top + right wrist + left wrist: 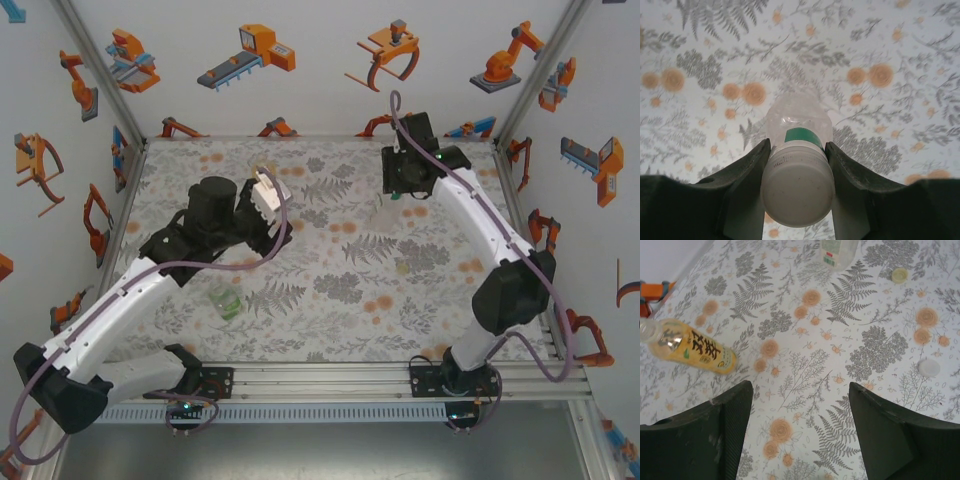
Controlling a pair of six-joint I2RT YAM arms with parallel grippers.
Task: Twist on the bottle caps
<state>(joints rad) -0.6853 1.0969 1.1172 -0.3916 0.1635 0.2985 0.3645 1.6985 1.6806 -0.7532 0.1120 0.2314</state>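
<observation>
The jaws of the right gripper [797, 149] pinch a smooth, round white cap [797, 189] from both sides, their dark matte fingers [747, 175] pressed against its rim. The cap sits on the neck of the banded bottle [799, 119], a thin, crinkled clear plastic body with a green band just below the cap. The bottle is held above the table [330, 330], whose cloth is printed with grey ferns and orange blossoms.

The jaws of the left gripper [800, 390] are spread apart with only cloth between them. Its black fingers [730, 425] are broad and finely ribbed. Just beyond the left finger stands the amber bottle [690, 347] upright, its glossy yellow label bearing dark characters and its clear neck uncapped. Farther out, a flat pale yellow cap [899, 275] and a second white cap [929, 368] lie loose on the cloth, well apart.

In the top view, the squat green-tinted bottle [225, 300] sits beside the left arm, nearer the front edge.
</observation>
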